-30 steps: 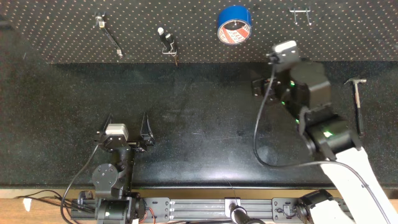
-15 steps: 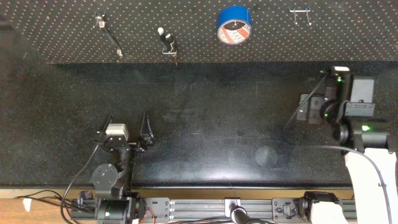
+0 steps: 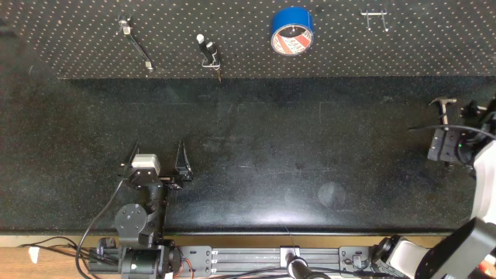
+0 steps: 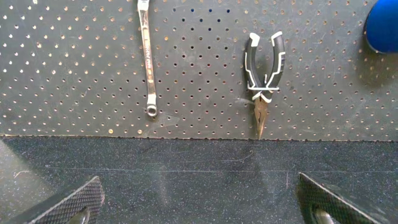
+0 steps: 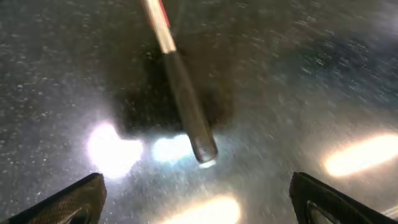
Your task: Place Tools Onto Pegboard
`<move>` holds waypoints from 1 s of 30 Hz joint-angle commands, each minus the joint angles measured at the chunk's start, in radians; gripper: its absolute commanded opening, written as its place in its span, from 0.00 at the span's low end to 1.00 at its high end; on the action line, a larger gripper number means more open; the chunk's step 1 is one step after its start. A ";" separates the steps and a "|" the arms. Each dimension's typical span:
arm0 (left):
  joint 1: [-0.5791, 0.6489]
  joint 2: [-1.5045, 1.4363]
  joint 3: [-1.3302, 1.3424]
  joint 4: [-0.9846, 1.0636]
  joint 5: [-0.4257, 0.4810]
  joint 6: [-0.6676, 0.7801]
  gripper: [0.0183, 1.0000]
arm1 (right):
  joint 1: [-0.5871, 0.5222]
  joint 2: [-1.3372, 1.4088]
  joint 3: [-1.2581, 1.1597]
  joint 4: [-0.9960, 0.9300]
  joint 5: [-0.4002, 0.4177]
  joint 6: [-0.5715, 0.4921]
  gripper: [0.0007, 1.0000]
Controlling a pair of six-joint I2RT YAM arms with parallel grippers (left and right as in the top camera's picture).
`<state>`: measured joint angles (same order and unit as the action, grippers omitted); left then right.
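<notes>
1. The left gripper [image 3: 158, 155] was parked near its base, fingers spread wide with nothing between them. No hazard was judged there.
2. On the pegboard [image 3: 62, 39] a wrench [image 3: 136, 46], pliers [image 3: 209, 54] and a blue tape roll [image 3: 292, 31] were hung. Any of them could be knocked loose if the hammer were swung wide on its way up.
3. The bare hook [image 3: 374, 17] was taken as the likely target. It could be missed by the head, and the tool dropped.
4. The hammer [image 3: 444, 108] was lying on the table [image 3: 271, 155] at the far right, its handle end beneath the right gripper [image 5: 196, 186], whose fingers were parted and clasped nothing. The wrist view was blurred, so alignment could only be guessed. If the handle were pinched near its tip, the heavy head could be expected to droop or slip.
</notes>
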<state>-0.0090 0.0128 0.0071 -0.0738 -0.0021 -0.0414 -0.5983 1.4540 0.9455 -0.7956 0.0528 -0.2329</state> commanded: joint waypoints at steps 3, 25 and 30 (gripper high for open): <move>0.002 -0.010 -0.002 -0.008 0.007 0.017 1.00 | -0.038 0.113 -0.004 0.047 -0.100 -0.174 0.96; 0.002 -0.010 -0.002 -0.008 0.007 0.017 1.00 | -0.068 0.203 -0.003 0.097 -0.166 -0.395 0.95; 0.002 -0.010 -0.002 -0.008 0.007 0.017 1.00 | -0.068 0.216 -0.003 0.098 -0.166 -0.402 0.64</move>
<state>-0.0090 0.0128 0.0071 -0.0738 -0.0021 -0.0414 -0.6613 1.6554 0.9455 -0.6983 -0.1078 -0.6228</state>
